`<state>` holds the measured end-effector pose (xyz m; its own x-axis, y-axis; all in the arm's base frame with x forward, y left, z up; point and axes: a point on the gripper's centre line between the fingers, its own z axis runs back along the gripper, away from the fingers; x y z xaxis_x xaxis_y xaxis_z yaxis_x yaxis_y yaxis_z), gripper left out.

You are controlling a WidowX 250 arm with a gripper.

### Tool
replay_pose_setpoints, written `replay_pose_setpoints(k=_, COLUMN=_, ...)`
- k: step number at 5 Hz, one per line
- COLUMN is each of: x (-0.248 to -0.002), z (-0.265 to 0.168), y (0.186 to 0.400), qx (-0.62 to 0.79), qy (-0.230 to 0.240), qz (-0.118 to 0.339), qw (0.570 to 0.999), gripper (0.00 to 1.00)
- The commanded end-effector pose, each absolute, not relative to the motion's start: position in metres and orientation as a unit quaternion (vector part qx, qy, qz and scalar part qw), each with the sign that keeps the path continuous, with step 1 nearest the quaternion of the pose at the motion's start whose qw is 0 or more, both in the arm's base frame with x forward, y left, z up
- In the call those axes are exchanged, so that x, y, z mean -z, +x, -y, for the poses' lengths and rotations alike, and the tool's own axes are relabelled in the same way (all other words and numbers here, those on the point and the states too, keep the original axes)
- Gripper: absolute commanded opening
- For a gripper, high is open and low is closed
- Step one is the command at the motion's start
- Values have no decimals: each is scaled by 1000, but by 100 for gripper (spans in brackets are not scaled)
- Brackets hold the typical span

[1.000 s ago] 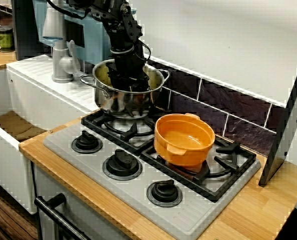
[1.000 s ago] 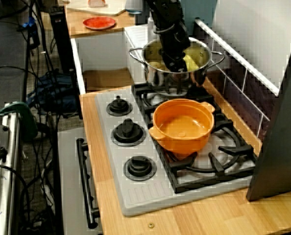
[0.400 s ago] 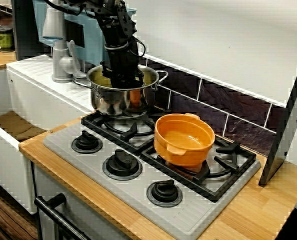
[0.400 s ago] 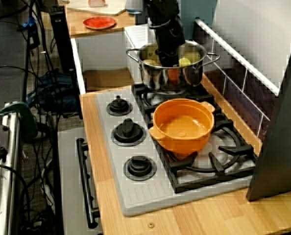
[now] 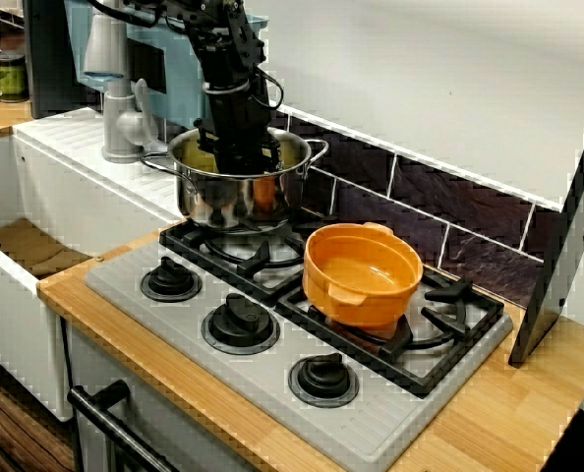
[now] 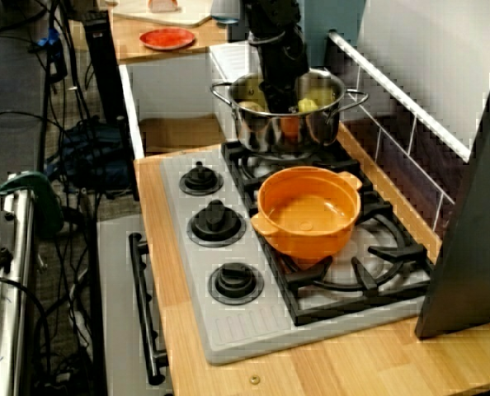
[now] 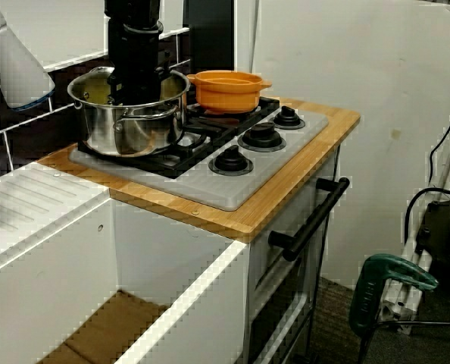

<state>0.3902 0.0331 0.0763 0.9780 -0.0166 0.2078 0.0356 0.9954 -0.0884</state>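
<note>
The arm comes straight down into the steel pot (image 5: 225, 195), and the gripper (image 5: 237, 155) is sunk below the rim near the middle, so its tips are hidden by the pot's wall in the view from the front of the stove. The higher view and the view from the sink side show no more. I cannot tell whether the jaws are clenched on something or standing loose.

The steel pot stands upright on the back burner nearest the sink (image 5: 25, 248), over the black grate (image 5: 235, 258), with a handle sticking out on each side. Inside it, either side of the gripper, lie some yellow pieces (image 6: 308, 105) – too small to make out what they are.

Just beside it on the next burner sits an orange pot (image 5: 361, 274), near the steel one but not touching. Three black knobs (image 5: 240, 322) run along the front of the stove (image 5: 376, 423), which is set into a wooden counter (image 5: 513, 413). Well apart, on the far counter in the higher view, there is a red plate (image 6: 167, 38)
</note>
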Motion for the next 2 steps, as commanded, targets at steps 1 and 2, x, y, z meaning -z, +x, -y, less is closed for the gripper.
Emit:
replay_pose_setpoints(k=1, x=-128, z=-38, y=392, qx=14, qy=-49, qz=161, qw=986, gripper=0)
replay_pose_setpoints(k=2, x=-131, z=-36, y=390, qx=15, qy=-50, qz=162, qw=985, gripper=0)
